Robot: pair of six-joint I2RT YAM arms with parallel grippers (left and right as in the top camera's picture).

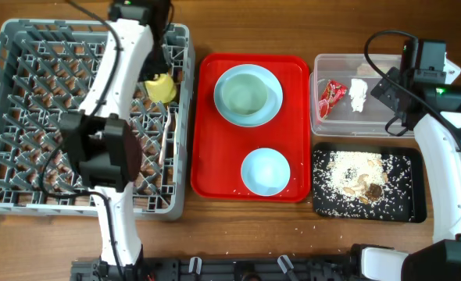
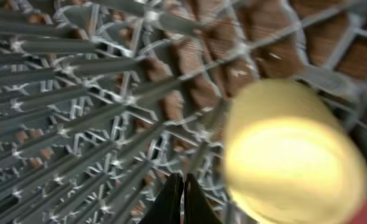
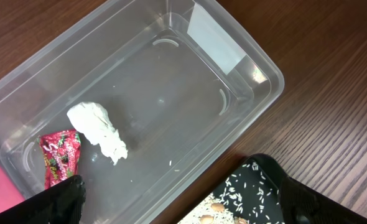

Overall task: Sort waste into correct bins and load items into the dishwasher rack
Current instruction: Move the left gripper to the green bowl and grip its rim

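The small yellow cup [image 1: 160,87] is seated among the pegs at the right edge of the dishwasher rack [image 1: 27,109]. It is just beside the left pincer [image 2: 183,186], whose fingers are pressed together with nothing between them. The right pincer [image 3: 180,190] is held spread wide above the clear tub [image 3: 246,62], in which the snack wrapper [image 3: 60,155] and the tissue [image 3: 99,130] lie. The rice scraps [image 1: 355,176] are contained in the black tray [image 1: 412,197]. Rack loading is judged to be the step in hand. The left pincer should be raised straight up, so that neither pegs nor cup are struck, before it is carried to the red tray [image 1: 215,156]. The pale green bowl [image 1: 248,92] should be taken by its rim and lifted squarely off the light blue plate [image 1: 277,100], so that the plate is not dragged.
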